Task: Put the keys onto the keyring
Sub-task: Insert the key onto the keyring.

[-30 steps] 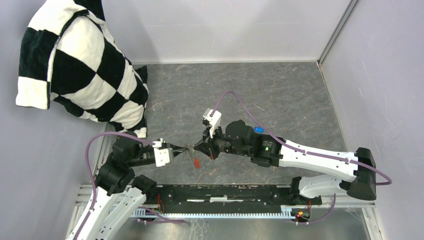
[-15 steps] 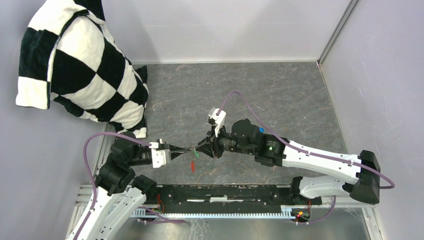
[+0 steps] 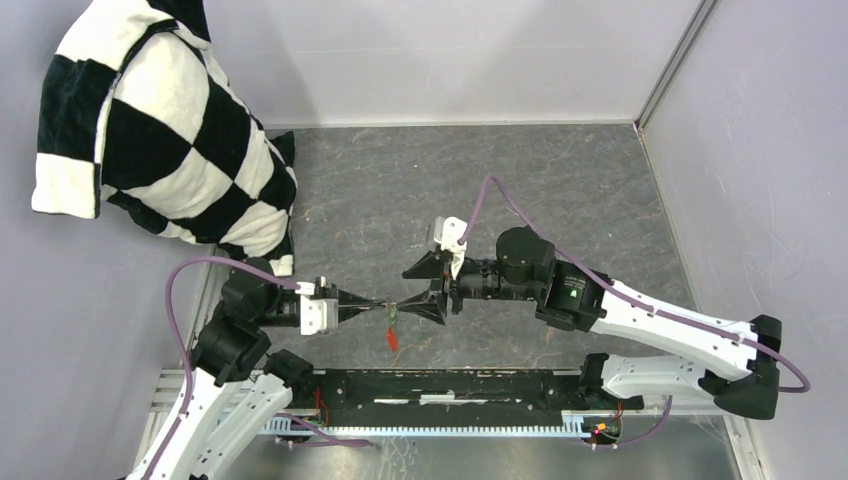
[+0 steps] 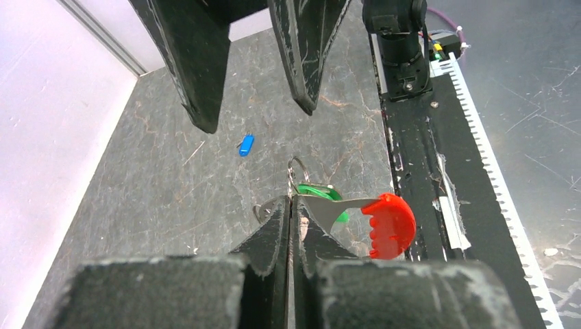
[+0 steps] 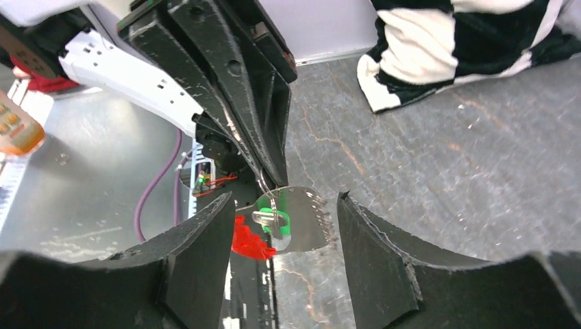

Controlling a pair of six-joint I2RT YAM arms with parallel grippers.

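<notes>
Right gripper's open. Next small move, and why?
Probably swing the right gripper toward the blue key lying loose on the table. The green key already seems to hang on the keyring pinched in the shut left gripper, and the right jaws are open and empty.

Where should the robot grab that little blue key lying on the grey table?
Probably by its blue head, coming straight down from above. The blue key lies flat on the table, so only its top and narrow edges are reachable, and fingers closing across its short width should pinch it. The open right gripper is free. The left gripper is shut on the keyring.
</notes>
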